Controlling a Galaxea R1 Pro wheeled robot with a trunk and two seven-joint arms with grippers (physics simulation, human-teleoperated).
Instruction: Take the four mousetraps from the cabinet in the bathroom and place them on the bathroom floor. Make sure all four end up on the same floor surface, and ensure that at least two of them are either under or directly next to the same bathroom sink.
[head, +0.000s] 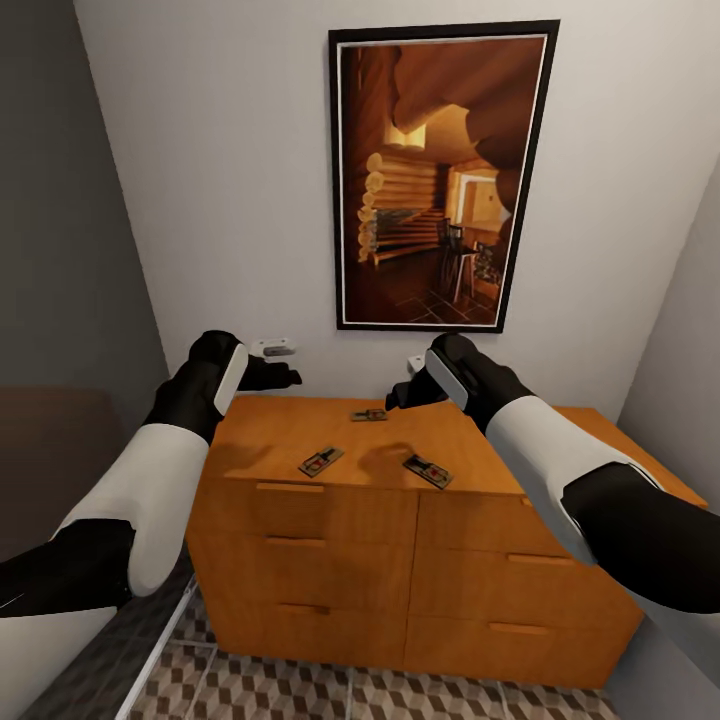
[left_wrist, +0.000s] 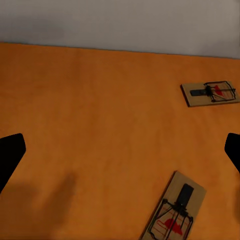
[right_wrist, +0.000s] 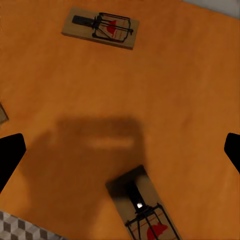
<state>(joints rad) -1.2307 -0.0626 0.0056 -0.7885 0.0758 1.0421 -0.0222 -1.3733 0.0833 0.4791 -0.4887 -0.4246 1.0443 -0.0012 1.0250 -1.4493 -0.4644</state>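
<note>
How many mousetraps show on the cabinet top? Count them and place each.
3. One mousetrap lies near the wall, one front left, one front right. The right arm may hide a fourth.

Three small brown wooden mousetraps lie well apart on the flat orange-brown wooden cabinet top (right_wrist: 190, 90). One mousetrap (right_wrist: 101, 27) sits near the wall edge. The other two mousetraps lie near the front edge, one under a dark shadow.

Both arms share one scheme: glossy black upper segments, smooth white rounded forearm shells, then black wrist housings with a white side panel. The left gripper (head: 284, 376) and right gripper (head: 400, 393) are matte black, with blunt dark fingertips (left_wrist: 10, 155).
</note>
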